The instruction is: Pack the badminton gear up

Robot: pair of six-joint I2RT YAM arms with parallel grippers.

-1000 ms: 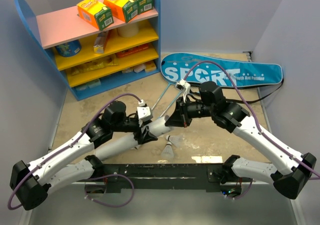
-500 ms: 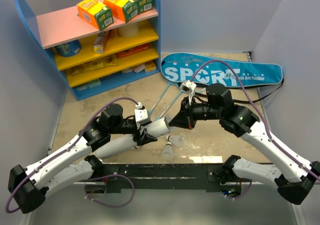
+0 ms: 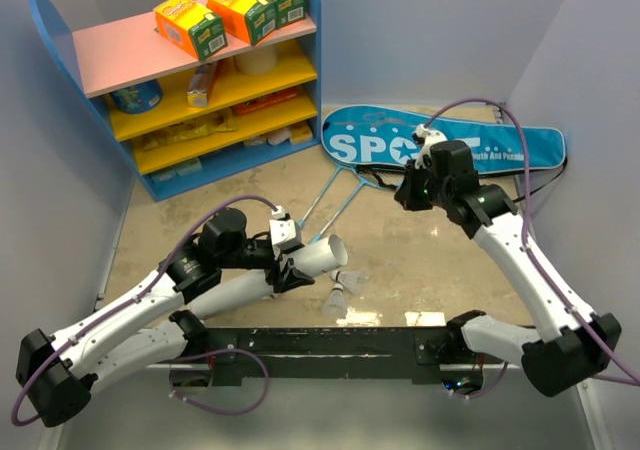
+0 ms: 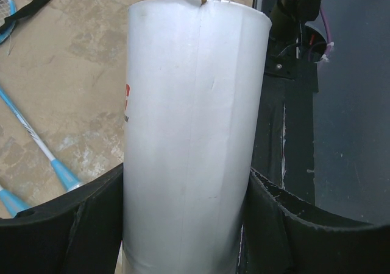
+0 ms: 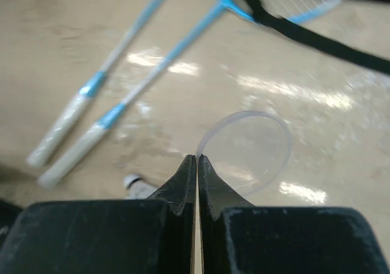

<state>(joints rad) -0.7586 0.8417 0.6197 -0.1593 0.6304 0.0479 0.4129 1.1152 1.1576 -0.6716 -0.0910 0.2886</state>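
My right pincer is clenched on a clear round lid. Only the very tips pinch its rim, and it hangs above the tabletop close to the blue SPORT bag. My left pincer is clamped round a white tube, held well above the tabletop and tilted, with its open mouth raised toward the middle of the tabletop. A shuttlecock lies on the tabletop just beside that mouth; there is a second against it. The two rackets lie side by side between the arms, heads at the bag and handles running under my left arm.

My main worry is the lid. With so little of its edge in the tips, it could swivel or drop out as I swing the arm. If I cap the tube now, I would likely shut the shuttlecocks out. If I lower the left arm, a careless sweep could also knock the shuttlecocks away or drag the racket handles.
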